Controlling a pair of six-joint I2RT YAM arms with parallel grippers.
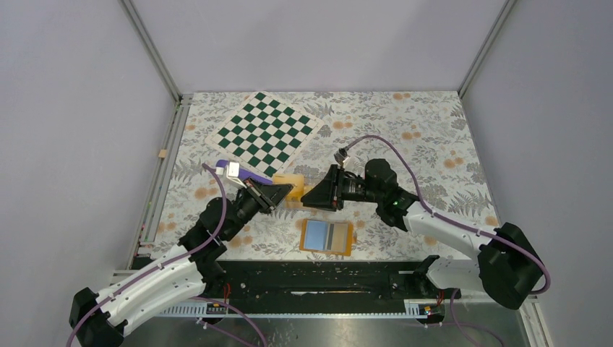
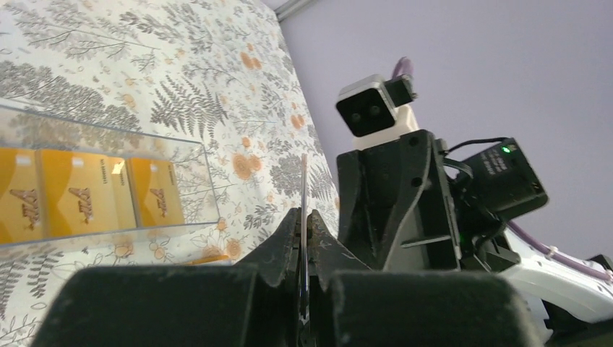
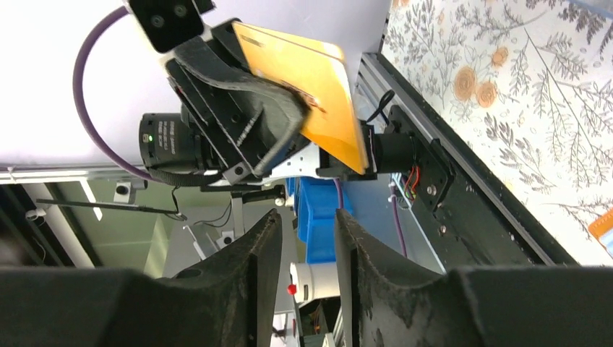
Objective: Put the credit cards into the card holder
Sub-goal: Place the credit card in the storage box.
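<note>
**A:** Where is the card holder (image 1: 327, 236)?

**B:** It lies open and flat on the surface (image 1: 434, 137), blue and striped lining up, with nothing touching it. Both arms work beyond it, on the side away from their bases.

**A:** And the card (image 3: 311, 87)?

**B:** It is in the air beyond the holder. The left fingers (image 2: 285, 238) pinch it by one end, and most of it sticks out past their tips. The right fingers (image 3: 253, 267) face it from close by. They are spread with nothing between them and are not touching it.

**A:** It looks like a handover. What could spoil it?

**B:** Timing, mostly. If the left fingers let go before the right ones have closed, the card will likely fall short of the holder. It could land on the clear tray (image 2: 181, 155) that sits beyond the holder and holds more cards (image 2: 79, 199).

**A:** Anything else?

**B:** The card is thin and stiff. If the right fingers meet its edge instead of straddling it, I expect it to twist in the left pinch or pop out. A grab near the very corner would let it swing.

**A:** And afterwards?

**B:** Nothing pins the holder down. Pushing a card at a shallow slot could slide the whole thing along the surface, or the card could ride over the slot's lip and miss the pocket.
</note>
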